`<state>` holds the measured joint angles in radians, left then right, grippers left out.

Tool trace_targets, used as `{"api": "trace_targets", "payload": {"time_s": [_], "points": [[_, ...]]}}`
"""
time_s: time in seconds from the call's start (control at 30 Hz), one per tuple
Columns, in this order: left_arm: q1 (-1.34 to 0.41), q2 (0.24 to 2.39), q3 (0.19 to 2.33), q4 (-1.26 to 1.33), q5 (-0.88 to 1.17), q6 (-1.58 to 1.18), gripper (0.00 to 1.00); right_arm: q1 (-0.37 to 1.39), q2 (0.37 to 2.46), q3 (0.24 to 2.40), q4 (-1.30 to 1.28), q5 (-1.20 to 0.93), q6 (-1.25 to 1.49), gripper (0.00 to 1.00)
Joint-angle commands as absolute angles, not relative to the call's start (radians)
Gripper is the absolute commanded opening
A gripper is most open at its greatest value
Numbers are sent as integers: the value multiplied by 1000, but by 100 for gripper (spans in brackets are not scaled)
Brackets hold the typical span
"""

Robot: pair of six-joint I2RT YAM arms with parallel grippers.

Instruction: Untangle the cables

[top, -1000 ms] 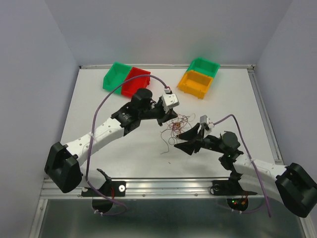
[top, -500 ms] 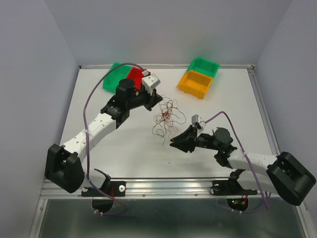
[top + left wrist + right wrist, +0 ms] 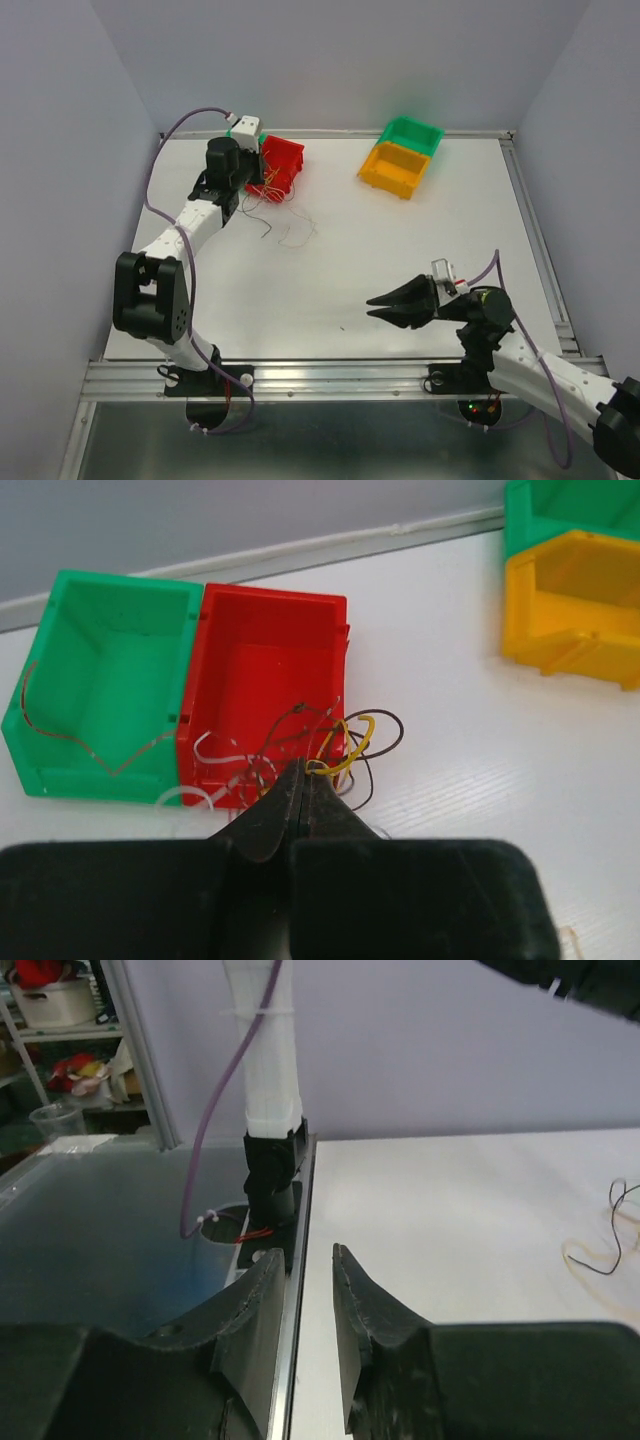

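The cables are a small tangle of thin yellow, brown, white and dark red strands. They hang from my left gripper, which is shut on them at the front wall of the red bin. From above, the left gripper sits at the red bin, and cable strands trail onto the table. One red-and-white strand shows across the green bin. My right gripper is open and holds nothing, far from the tangle near the front edge. Its jaws stand slightly apart.
An orange-yellow bin and a second green bin stand together at the back right. The metal rail runs along the table's near edge. The left arm's base rises in the right wrist view, with a loose strand at the right.
My left arm swung back and left, carrying the tangle from mid-table to the red bin. My right gripper narrowed, came free of the strands and drew back toward the near edge.
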<state>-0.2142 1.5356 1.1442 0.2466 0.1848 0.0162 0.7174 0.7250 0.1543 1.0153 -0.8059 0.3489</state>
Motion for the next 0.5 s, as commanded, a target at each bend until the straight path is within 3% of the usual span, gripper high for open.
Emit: {"api": "trace_targets", "payload": {"time_s": [0.0, 0.07, 0.1, 0.13, 0.17, 0.23, 0.3, 0.47], "points": [[-212, 1546, 1183, 284, 213, 5, 0, 726, 586, 156, 804, -654, 315, 27], [-212, 1528, 1172, 301, 255, 5, 0, 726, 557, 172, 738, -515, 298, 27], [-212, 1516, 1157, 311, 268, -23, 0, 726, 557, 178, 683, -468, 284, 32], [-212, 1506, 1151, 314, 305, -25, 0, 726, 566, 182, 669, -428, 282, 41], [-212, 1484, 1135, 318, 334, -25, 0, 726, 601, 198, 663, -372, 278, 59], [-219, 1460, 1124, 318, 420, -28, 0, 726, 665, 219, 663, -324, 273, 69], [-236, 1427, 1115, 299, 475, -23, 0, 727, 774, 260, 672, -279, 276, 74], [-385, 1327, 1094, 242, 508, 37, 0, 726, 997, 325, 744, -134, 279, 75]]}}
